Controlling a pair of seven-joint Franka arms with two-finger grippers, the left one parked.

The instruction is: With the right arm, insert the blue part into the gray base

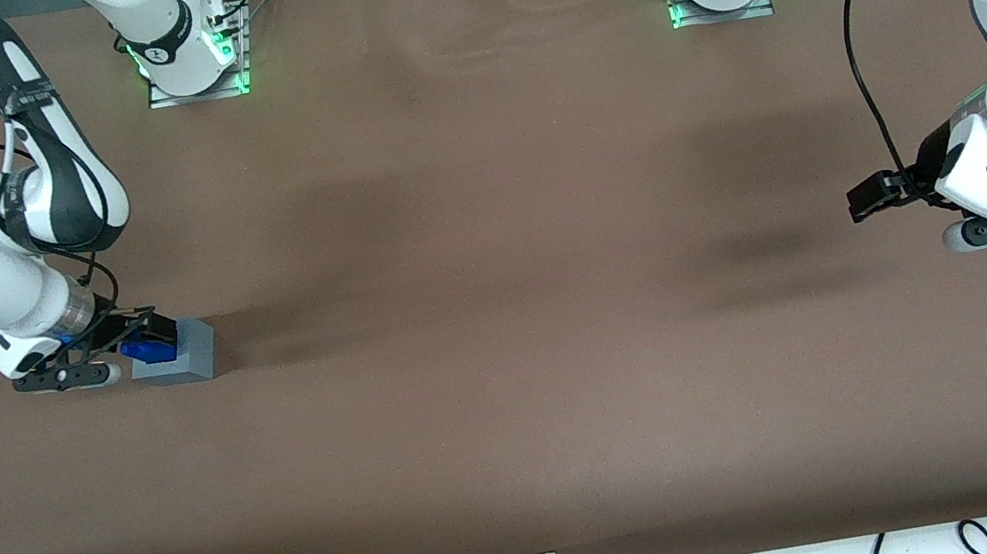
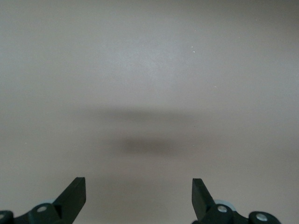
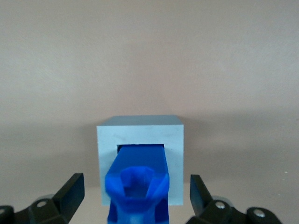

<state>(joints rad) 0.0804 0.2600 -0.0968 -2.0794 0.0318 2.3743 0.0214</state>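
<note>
One blue part (image 3: 138,184) sits in one gray base (image 3: 140,128) on the table (image 1: 501,316); gripper (image 3: 136,193) jaws open, apart from the part

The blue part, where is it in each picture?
Front view: the blue part pokes out of the gray base, at the gripper, toward the working arm's end of the table.
Right wrist view: the blue part sits in the gray base's recess, between the open fingers.
Left wrist view: not in it.
Shared landmark: the gray base.
</note>
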